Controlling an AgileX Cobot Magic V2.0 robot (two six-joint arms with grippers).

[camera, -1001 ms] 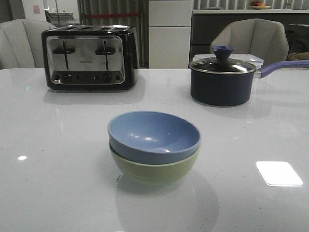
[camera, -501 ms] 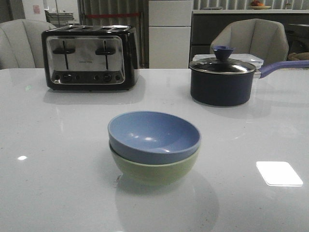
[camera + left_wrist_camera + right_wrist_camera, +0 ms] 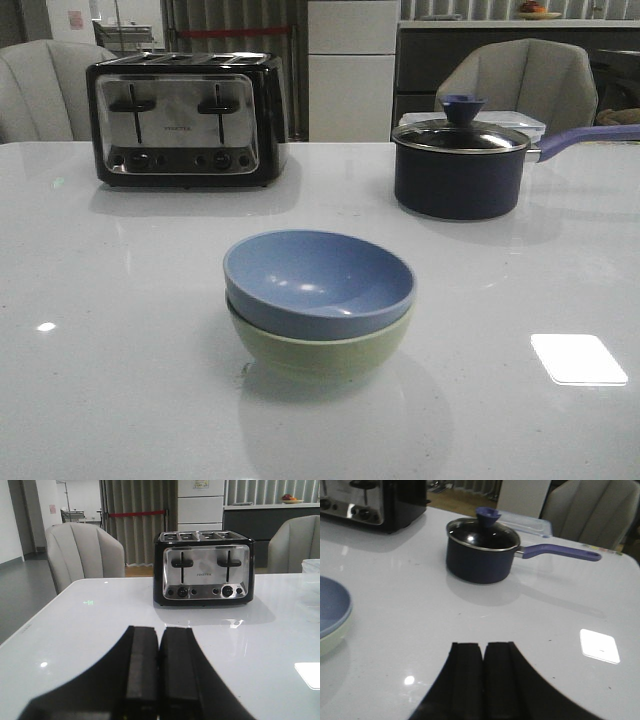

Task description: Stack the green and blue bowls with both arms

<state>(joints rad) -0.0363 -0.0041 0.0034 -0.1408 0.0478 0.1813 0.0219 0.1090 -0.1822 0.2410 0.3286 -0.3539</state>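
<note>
Nothing is being seen to shift since the earlier frames. Each end effector, left (image 3: pixel 159 672) and right (image 3: pixel 483 680), is being kept pressed closed and empty (fingers touching) above the desk (image 3: pixel 120 300). Mid-desk, the blue bowl (image 3: pixel 319 281) is resting nested inside the green bowl (image 3: pixel 320 353), with toaster (image 3: pixel 185 118) and saucepan (image 3: pixel 460 167) standing well behind.

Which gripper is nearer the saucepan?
Right. The right gripper, jaws shut, looks at the saucepan close ahead; the left gripper faces the toaster, saucepan out of its view.
</note>
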